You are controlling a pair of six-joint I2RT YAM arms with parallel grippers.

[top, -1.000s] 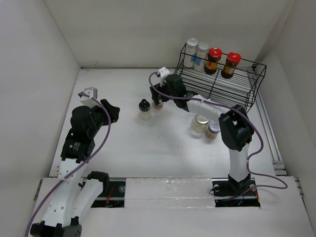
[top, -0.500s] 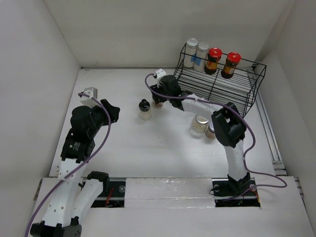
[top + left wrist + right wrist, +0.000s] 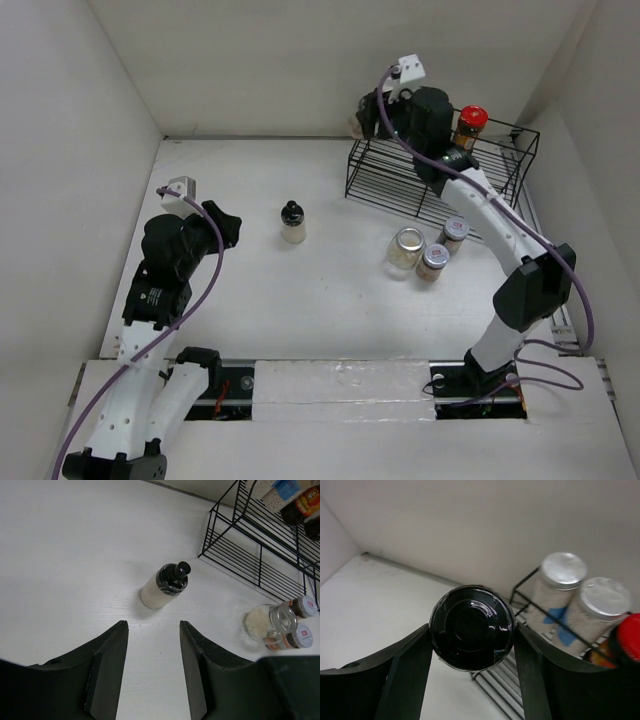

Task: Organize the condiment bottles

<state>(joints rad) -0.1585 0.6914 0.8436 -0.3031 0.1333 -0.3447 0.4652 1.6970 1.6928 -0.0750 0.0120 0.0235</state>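
My right gripper (image 3: 472, 630) is shut on the black cap of a pale condiment bottle (image 3: 472, 625). It holds the bottle in the air over the back left corner of the black wire rack (image 3: 440, 180). In the top view that gripper (image 3: 372, 116) hides most of the rack's upper shelf. Two silver-lidded blue-labelled bottles (image 3: 555, 592) and a red cap (image 3: 627, 640) stand just right of the held bottle. A second black-capped bottle (image 3: 292, 222) stands upright on the table. My left gripper (image 3: 152, 625) is open and empty, a little short of that bottle (image 3: 165, 585).
Three clear silver-lidded jars (image 3: 405, 248), (image 3: 433, 260), (image 3: 454, 232) sit on the table in front of the rack. One red-capped amber bottle (image 3: 468, 128) shows on the rack's top shelf. White walls close in the table on the left, back and right.
My right arm has closed on the black-capped bottle that stood beside the other one, then lifted it up and back to the rack's corner. The left arm has not moved.
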